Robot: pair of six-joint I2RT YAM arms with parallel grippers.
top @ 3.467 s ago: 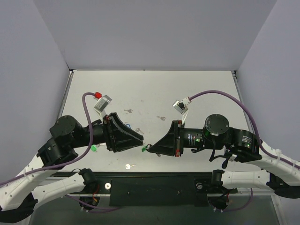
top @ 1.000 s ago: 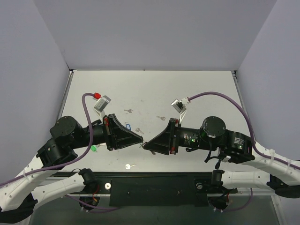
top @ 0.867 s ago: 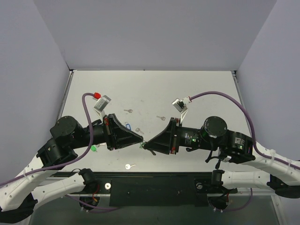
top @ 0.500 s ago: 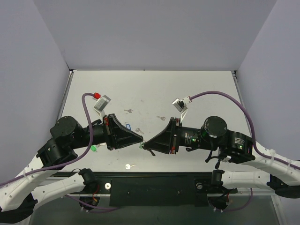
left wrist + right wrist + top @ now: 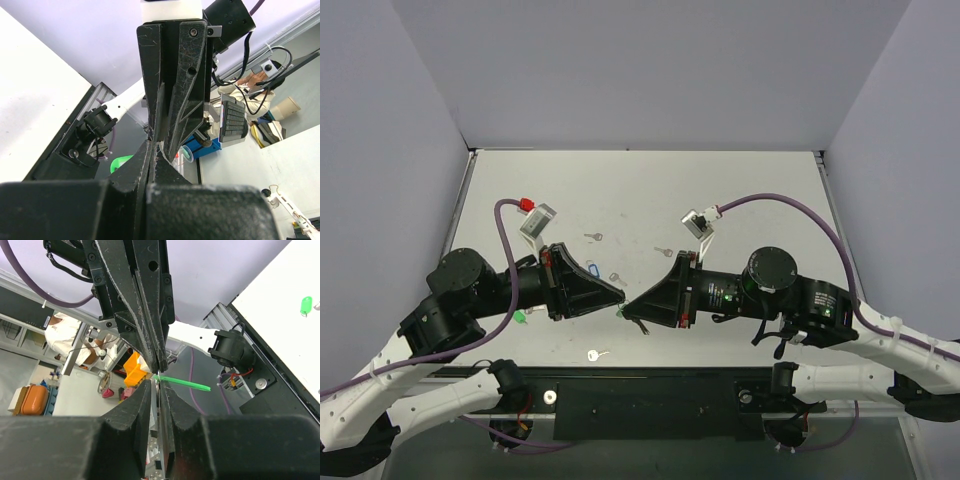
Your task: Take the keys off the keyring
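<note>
showing edge-on as a thin light-green sliver, keyring by left fingers pressed together; right fingers unclear

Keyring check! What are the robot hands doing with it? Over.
Left gripper shut, right gripper nearly shut, tips meeting. Keyring in the air between them, sticking out sideways. Nothing in the way. Over.

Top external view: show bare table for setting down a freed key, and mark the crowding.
Bare: the table along the back wall, beyond the loose keys. Crowded: near centre, around the blue tag, left gripper and right gripper.
</note>
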